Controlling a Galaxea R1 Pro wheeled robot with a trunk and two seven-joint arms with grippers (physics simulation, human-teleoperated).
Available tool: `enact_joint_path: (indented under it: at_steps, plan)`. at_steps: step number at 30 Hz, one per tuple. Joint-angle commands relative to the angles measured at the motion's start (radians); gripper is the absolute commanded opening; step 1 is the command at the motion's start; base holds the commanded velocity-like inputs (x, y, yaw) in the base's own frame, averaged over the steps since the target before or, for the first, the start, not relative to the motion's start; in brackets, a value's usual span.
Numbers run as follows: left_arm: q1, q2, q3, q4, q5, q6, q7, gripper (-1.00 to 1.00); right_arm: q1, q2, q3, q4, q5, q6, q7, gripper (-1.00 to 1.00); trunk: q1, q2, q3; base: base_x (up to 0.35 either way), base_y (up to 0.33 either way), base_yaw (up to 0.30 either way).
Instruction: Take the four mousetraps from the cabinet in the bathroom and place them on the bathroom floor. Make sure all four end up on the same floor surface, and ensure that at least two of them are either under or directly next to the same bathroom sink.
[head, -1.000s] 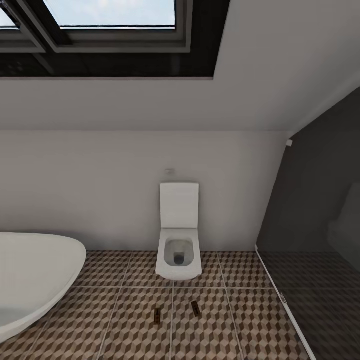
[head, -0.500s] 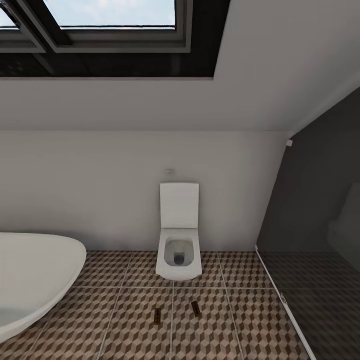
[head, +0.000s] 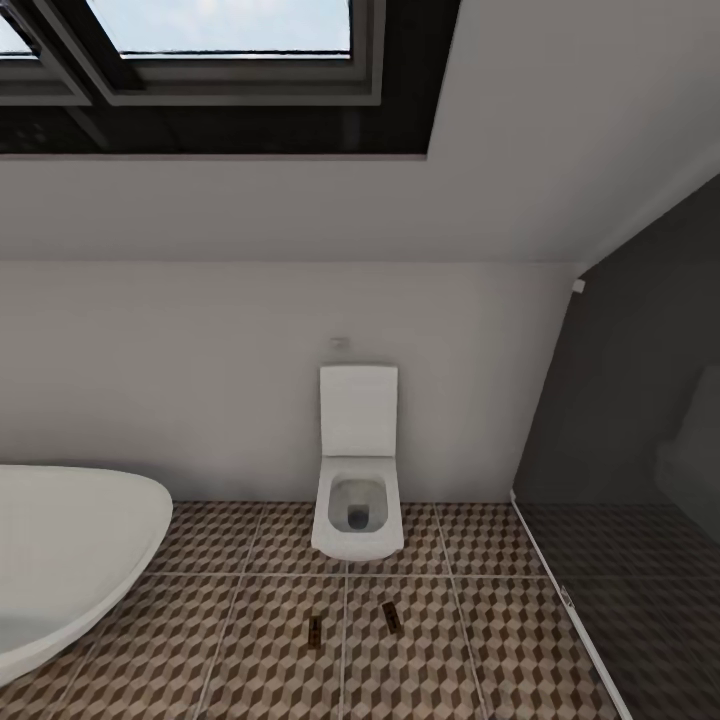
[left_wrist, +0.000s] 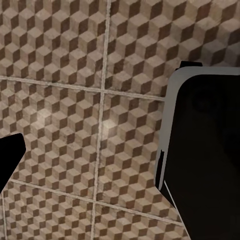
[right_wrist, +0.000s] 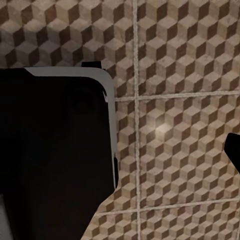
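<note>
Near bottom centre of the head view, two small flat brown wooden mousetraps with dark wire parts lie on the bathroom floor (head: 250, 650) of large square tiles with a brown, beige and white cube print and pale grout lines. Left mousetrap (head: 314, 631) and right mousetrap (head: 391, 617) sit near each other but apart, both in front of the toilet; too small to read any marking. White oval bathtub (head: 70, 560) fills lower left. Behind the traps, white wall-hung toilet (head: 357, 515) with raised lid, mid-frame against the white wall (head: 200, 400). Dark glass shower panel (head: 630, 480) at right. Black-framed skylight (head: 220, 60) top left.

Both wrist views look down on the same cube tiles past a black rounded robot part edged in grey. Jaw state of both grippers: cannot tell. No readable text or brands anywhere.
</note>
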Motion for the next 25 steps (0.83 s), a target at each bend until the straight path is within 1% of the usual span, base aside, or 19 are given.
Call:
enact_joint_path:
  at_steps: [1,25]
  plan:
    - [-0.002,0.000,-0.009,0.004,0.008,-0.006,0.000,1.00,-0.001,0.000,0.009,0.000,-0.009,-0.002,-0.003,1.00,0.001,-0.002,-0.002,0.000,0.000,0.000]
    - [-0.002,0.000,-0.009,0.004,0.008,-0.006,0.000,1.00,-0.001,0.000,0.008,-0.004,-0.009,-0.002,-0.003,1.00,0.001,-0.002,-0.002,0.000,0.000,0.000]
